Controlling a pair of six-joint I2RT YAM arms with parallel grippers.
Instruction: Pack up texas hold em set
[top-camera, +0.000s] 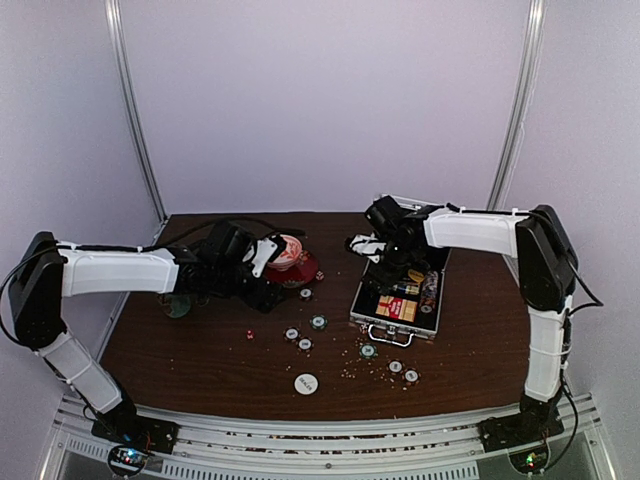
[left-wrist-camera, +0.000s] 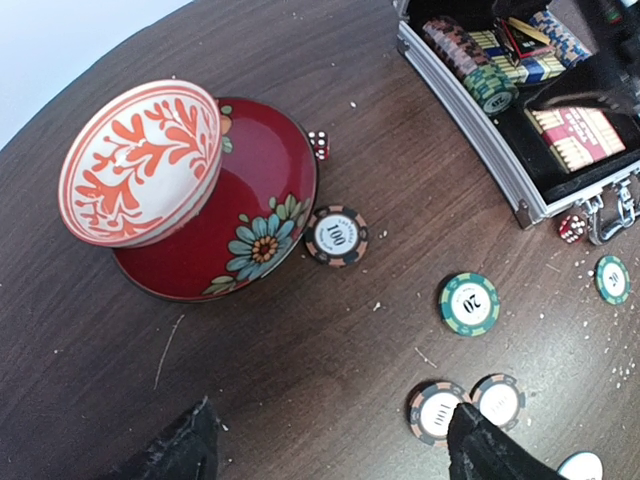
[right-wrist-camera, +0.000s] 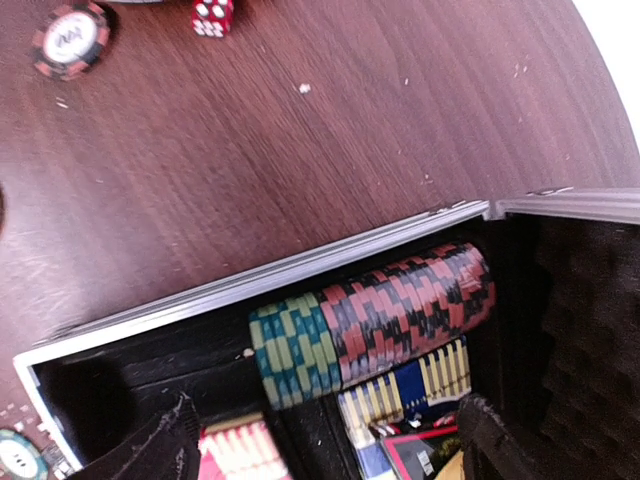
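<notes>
I see the case (top-camera: 390, 329) lying open toward the right edge of the table (top-camera: 200, 370), rows of chips (right-wrist-camera: 370, 320) inside and loose chips (top-camera: 318, 322) scattered toward the front edge. My right pincer (right-wrist-camera: 330, 445) hangs spread over the case. My left pincer (left-wrist-camera: 330, 450) is spread beside the bowl (left-wrist-camera: 140, 165).

Table (top-camera: 200, 370): dark brown wood grain, spread across the lower half of the top view. Back wall (top-camera: 320, 100): plain pale lilac, softly and evenly lit. Left pole (top-camera: 135, 110) and right pole (top-camera: 518, 100): slim silver metal, set at upper left and upper right, converging downward. Rail (top-camera: 320, 432): ribbed aluminium, fixed along the bottom edge.
</notes>
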